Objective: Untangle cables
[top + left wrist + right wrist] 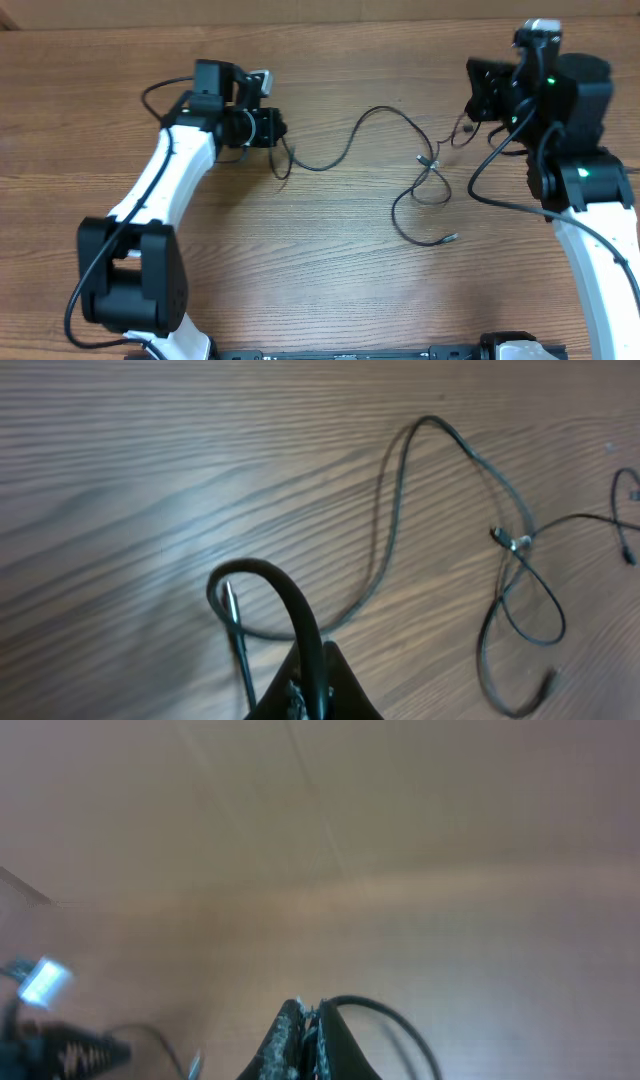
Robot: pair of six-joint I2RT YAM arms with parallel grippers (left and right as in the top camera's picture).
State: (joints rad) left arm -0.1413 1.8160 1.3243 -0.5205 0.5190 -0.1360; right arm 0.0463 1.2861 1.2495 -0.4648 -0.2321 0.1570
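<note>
Thin black cables [372, 113] lie across the middle of the wooden table and cross in a loose tangle [430, 178]. My left gripper [281, 130] is shut on one cable's end, and that cable arches out of the jaws [262, 572] and runs right to the tangle [516, 544]. A silver plug tip [229, 598] shows beside this loop. My right gripper [468, 114] is shut on another cable [372, 1006], which curves out of its closed jaws [311, 1012]. A free plug end [451, 238] rests on the table below the tangle.
The table [300, 250] is brown wood grain. Both white arms reach in from the near edge, the left arm [165, 180] and the right arm [600, 230]. Thick black arm cables [495, 170] hang by the right wrist.
</note>
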